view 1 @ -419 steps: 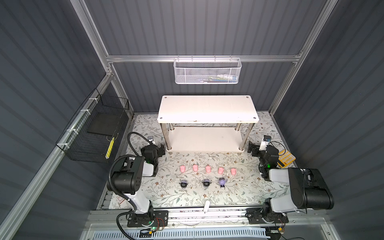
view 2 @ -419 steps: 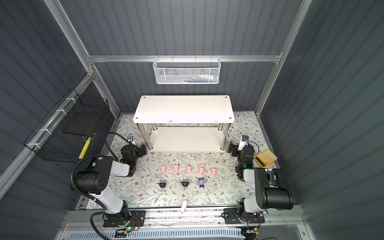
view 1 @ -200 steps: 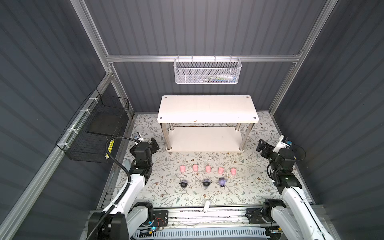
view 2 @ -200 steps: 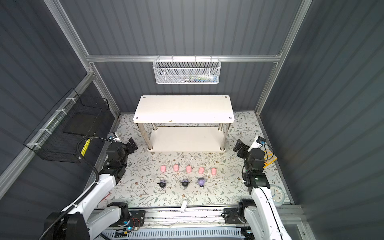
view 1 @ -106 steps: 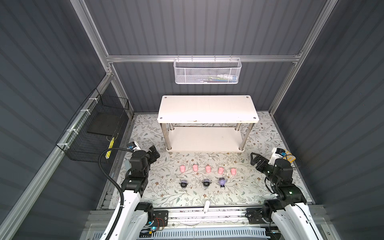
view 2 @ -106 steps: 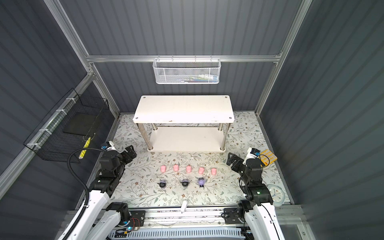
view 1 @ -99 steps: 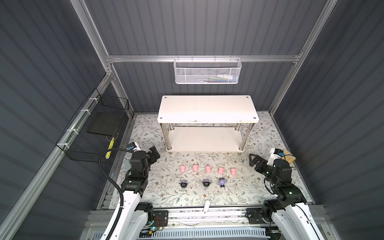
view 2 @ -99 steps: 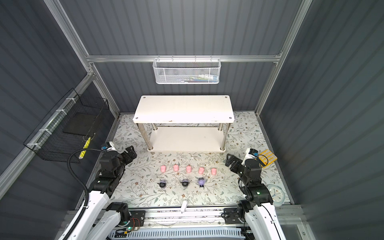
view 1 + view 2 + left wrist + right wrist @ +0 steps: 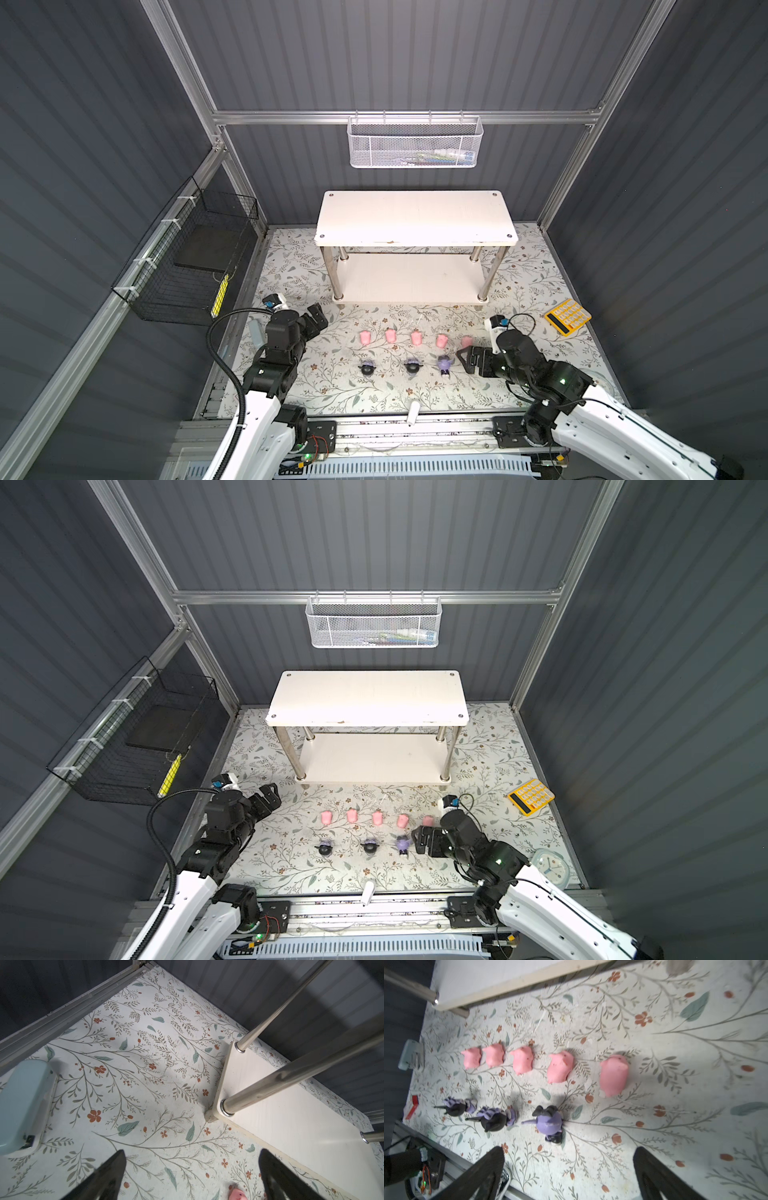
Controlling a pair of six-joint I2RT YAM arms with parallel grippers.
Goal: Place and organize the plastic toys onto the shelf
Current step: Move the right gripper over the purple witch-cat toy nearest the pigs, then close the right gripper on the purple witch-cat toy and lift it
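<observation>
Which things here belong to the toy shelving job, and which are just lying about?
Job: five pink pig figurines, three purple figurines, white two-tier shelf.
Lying about: yellow calculator, pale blue clock, white mesh wall basket, black wire basket.

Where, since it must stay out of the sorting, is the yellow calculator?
In both top views the yellow calculator lies at the right edge of the mat, right of the shelf and beyond the right claw.

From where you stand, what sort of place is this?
Probably a robot training booth, not a home: grey walls on an aluminium frame, the left arm and right arm on a front rail, and plastic toys lined up before a shelf.
</observation>
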